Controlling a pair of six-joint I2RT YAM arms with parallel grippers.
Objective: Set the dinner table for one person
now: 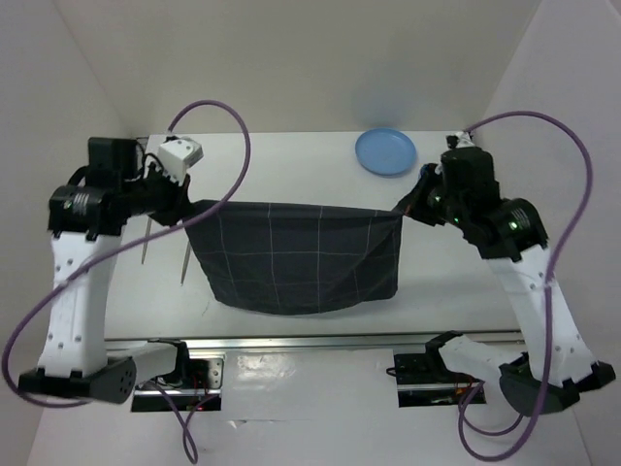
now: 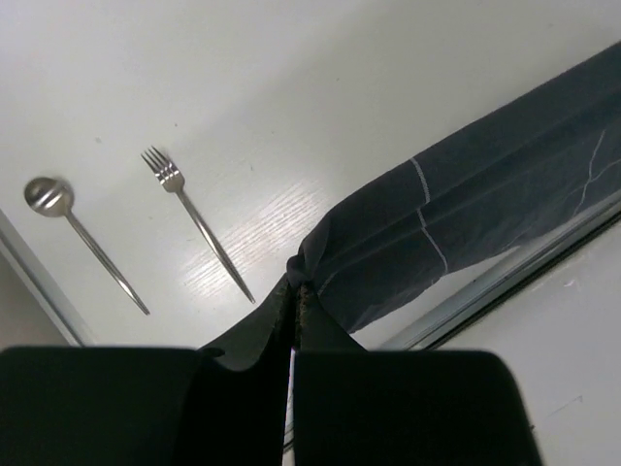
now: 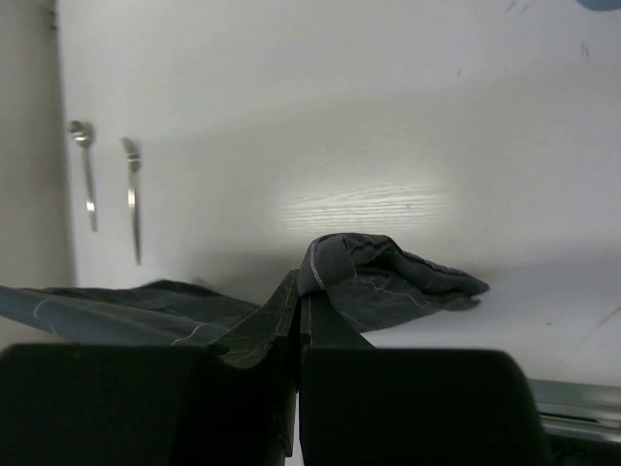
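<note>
A dark grey checked cloth placemat (image 1: 296,257) hangs stretched between my two grippers above the white dinner table (image 1: 291,165). My left gripper (image 1: 186,216) is shut on its left top corner; the pinch shows in the left wrist view (image 2: 296,282). My right gripper (image 1: 400,214) is shut on the right top corner, seen in the right wrist view (image 3: 303,282). A fork (image 2: 194,218) and a spoon (image 2: 78,238) lie on the table at the left. A blue plate (image 1: 385,151) lies at the back right.
White walls (image 1: 291,68) enclose the table at the back and sides. An aluminium rail (image 1: 320,340) runs along the near edge by the arm bases. Purple cables (image 1: 243,146) loop from both wrists.
</note>
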